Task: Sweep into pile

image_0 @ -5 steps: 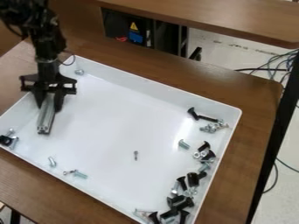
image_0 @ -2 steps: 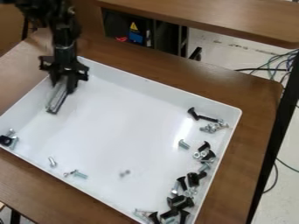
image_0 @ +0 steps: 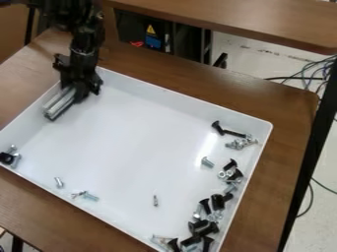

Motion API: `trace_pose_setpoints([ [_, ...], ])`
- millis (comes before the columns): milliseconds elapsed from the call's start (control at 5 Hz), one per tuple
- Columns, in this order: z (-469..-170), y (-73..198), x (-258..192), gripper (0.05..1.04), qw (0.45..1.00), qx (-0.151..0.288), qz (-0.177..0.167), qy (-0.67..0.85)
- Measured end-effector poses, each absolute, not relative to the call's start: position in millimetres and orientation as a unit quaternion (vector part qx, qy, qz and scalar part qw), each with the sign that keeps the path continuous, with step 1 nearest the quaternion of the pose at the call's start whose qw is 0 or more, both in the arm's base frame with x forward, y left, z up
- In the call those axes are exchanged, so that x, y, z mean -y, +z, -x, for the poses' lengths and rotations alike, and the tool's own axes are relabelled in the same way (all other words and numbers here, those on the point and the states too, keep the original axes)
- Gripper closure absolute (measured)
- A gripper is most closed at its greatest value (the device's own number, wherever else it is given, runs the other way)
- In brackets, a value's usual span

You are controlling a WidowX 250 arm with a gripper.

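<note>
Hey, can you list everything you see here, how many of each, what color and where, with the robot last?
Tray: one, white, on the table
Table: one, brown, under the tray
Screws and nuts: many, too jumbled to count, black and silver, along the tray's right side
Small piece: one, silvery, lower middle of tray
Screw: one, silver, near the lower-left wall
Screw cluster: a few, silver, right of that screw
Corner hardware: a few pieces, black and silver, tray's left corner
Cables: several, mostly dark, right background
Metal bar: one, silver, in the gripper
Gripper: one, black, upper-left of tray
Arm: one, black, above the gripper
</note>
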State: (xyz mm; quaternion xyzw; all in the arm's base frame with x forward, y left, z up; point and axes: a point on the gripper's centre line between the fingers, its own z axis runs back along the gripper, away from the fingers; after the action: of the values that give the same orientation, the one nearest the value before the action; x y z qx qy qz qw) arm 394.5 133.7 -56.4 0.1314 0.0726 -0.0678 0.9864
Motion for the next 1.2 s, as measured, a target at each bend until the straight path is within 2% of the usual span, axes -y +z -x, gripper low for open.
trace_pose_setpoints([
  [200,-393.6,-58.6,-100.3,0.721,0.982,-0.096,-0.120,-0.108],
  [400,-390.1,-60.2,-47.0,0.721,0.977,-0.108,-0.100,-0.152],
  [800,-357.8,-52.5,70.6,0.721,0.966,-0.101,-0.072,-0.228],
  [1000,-338.7,-50.3,114.7,0.721,0.959,-0.110,-0.065,-0.254],
  [1200,-322.8,-46.2,131.3,0.721,0.957,-0.109,-0.063,-0.259],
])
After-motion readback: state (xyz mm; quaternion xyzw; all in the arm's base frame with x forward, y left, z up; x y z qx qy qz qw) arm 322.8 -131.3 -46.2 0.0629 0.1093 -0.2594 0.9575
